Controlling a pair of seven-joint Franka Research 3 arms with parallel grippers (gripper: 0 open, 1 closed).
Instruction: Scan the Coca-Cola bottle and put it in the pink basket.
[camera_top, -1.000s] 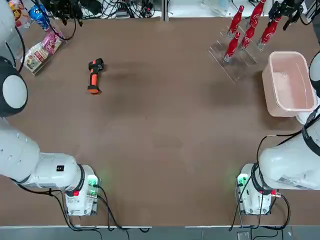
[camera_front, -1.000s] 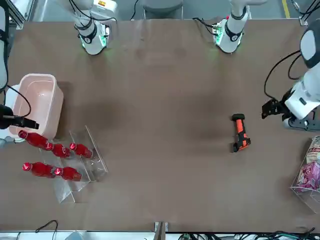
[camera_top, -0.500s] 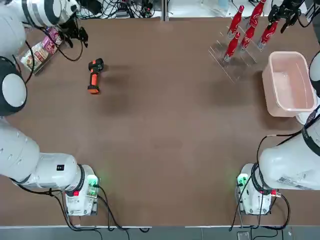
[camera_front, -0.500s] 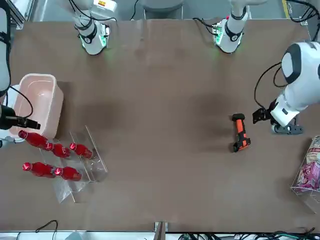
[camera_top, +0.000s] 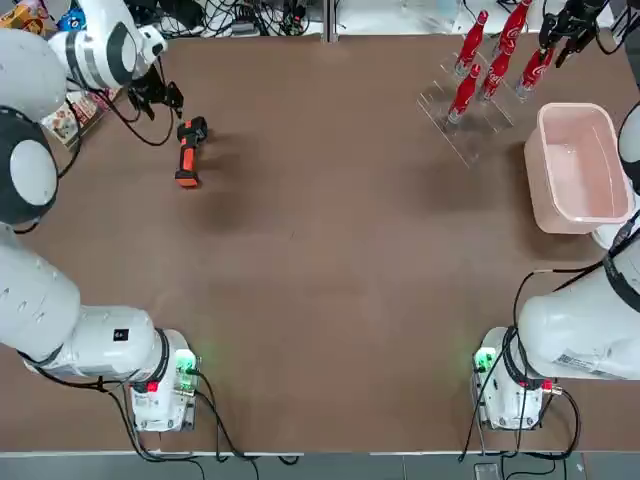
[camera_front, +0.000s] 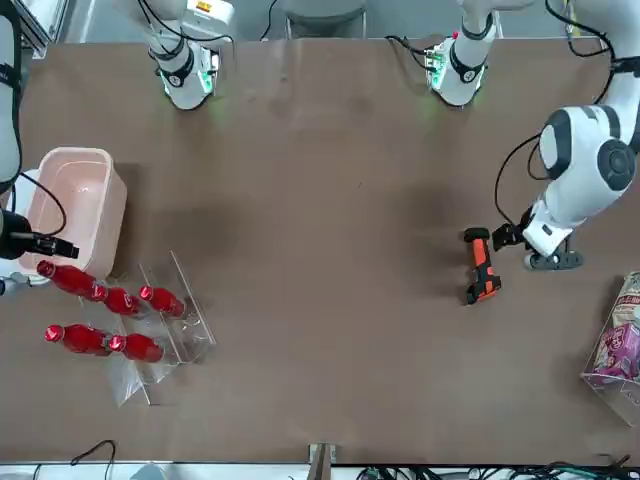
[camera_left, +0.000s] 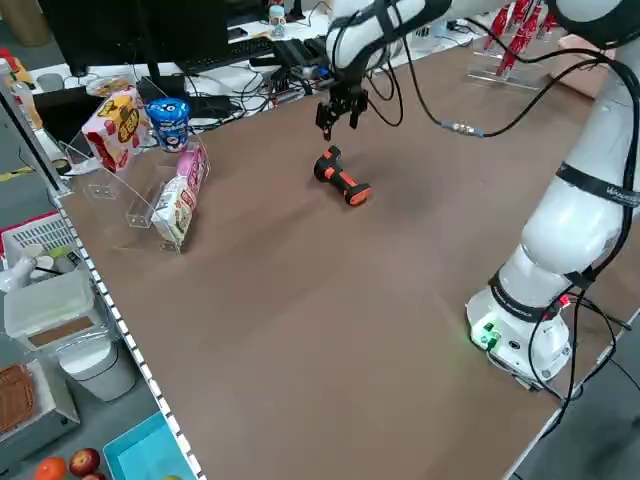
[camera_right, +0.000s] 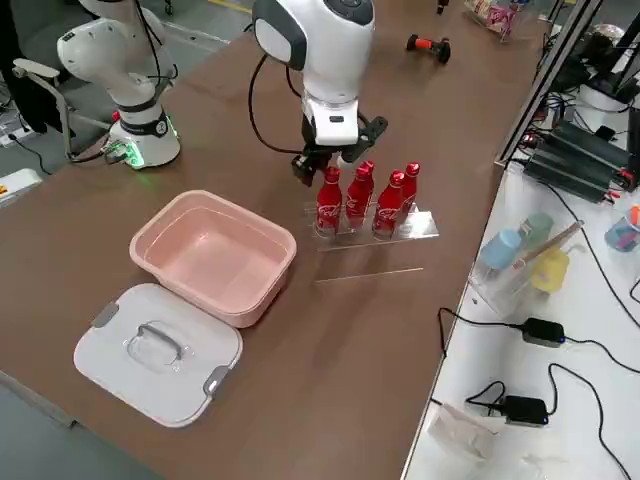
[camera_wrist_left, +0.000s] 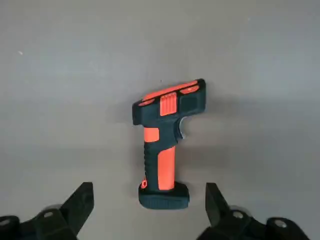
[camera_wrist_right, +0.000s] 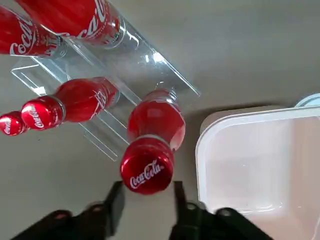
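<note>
While the right gripper (camera_wrist_right: 149, 188) stands at the rack (camera_wrist_right: 155, 57), its fingers are drawn together on either side of one bottle (camera_wrist_right: 146, 172), not yet closed on it at the cap. The bottle is upright in the rack, its long axis running from the table up toward the gripper; it is the one nearest the basket (camera_top: 583, 222), which lies on the robot's side of the rack and toward the right. The right arm is plainly the nearer to both.

The left gripper (camera_wrist_left: 150, 192), its jaws wide apart and with nothing between them, is above the table just beside the scanner (camera_wrist_left: 166, 167). The scanner lies flat, its handle pointing back toward the robot's side. The step in hand is judged to be a double pick-up: bottle by the right arm, scanner by the left. Once gripped, the bottle probably calls for a straight lift, since a sideways pull could catch the rack or its neighbours.

The right wrist view shows the cap between the fingers, which the top view does not make out; the right side view alone shows the whole lid (camera_right: 150, 375) beside the basket.
</note>
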